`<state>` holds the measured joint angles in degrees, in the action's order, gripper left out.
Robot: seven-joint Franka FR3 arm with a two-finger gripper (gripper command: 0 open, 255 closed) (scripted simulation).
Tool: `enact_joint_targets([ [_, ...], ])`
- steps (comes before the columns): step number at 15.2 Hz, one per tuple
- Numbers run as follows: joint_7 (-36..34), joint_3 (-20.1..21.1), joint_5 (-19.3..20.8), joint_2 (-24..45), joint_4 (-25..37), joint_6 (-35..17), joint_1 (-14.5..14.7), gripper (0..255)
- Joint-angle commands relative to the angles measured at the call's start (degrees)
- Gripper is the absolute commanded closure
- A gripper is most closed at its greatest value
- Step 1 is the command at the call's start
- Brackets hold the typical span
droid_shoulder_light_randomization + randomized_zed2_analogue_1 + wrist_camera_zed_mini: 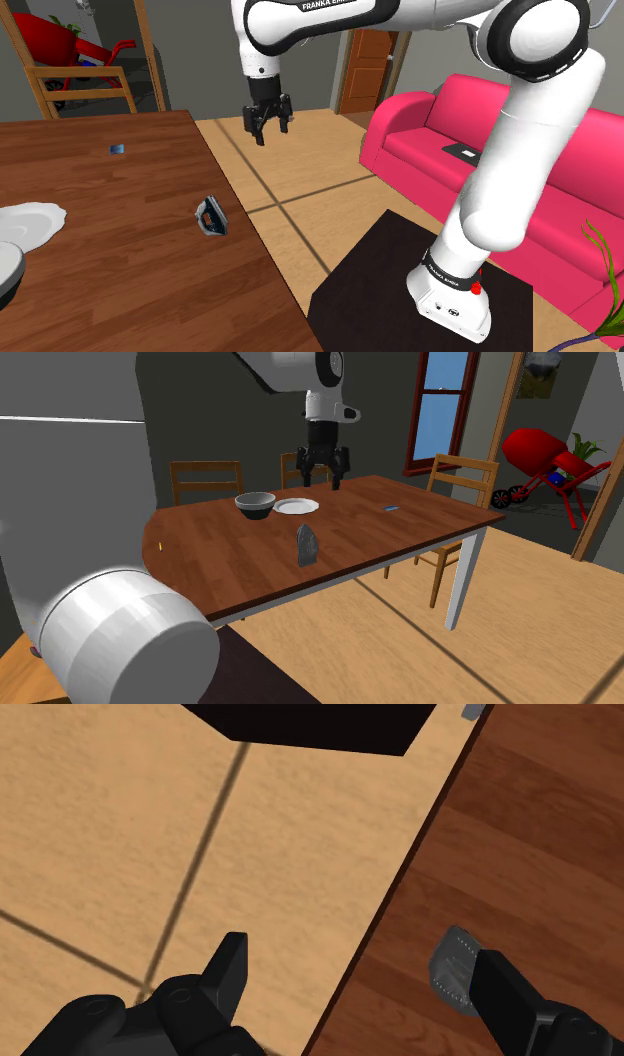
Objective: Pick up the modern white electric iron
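The iron is small and grey with a bluish rim, and it stands upright on the brown wooden table near the edge that faces the arm. In the second exterior view the iron rises to a point at mid-table. My black gripper hangs open well above the table's edge, apart from the iron, with nothing between its fingers. In the wrist view the iron shows just beside the right finger. The left finger is over the floor.
A white plate and a dark bowl sit further along the table. A small blue thing lies near its far end. Wooden chairs surround it. A pink sofa stands beyond the black stand.
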<state>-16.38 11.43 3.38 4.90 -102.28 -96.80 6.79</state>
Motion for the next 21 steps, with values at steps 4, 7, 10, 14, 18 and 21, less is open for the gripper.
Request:
enact_joint_targets([
  [4,-2.71,1.5,1.08,12.58,11.06,3.03,2.64,0],
  [7,-3.92,2.01,1.74,20.46,18.96,5.68,4.53,0],
  [10,-4.84,2.27,2.34,28.89,28.3,9.14,6.76,0],
  [14,-5.52,2.26,3.04,42.11,45.11,15.92,10.46,0],
  [18,-5.51,2.02,3.34,49.33,54.07,18.86,12.37,0],
  [21,-5.53,2.0,3.38,49.42,51.87,16.61,12.15,0],
])
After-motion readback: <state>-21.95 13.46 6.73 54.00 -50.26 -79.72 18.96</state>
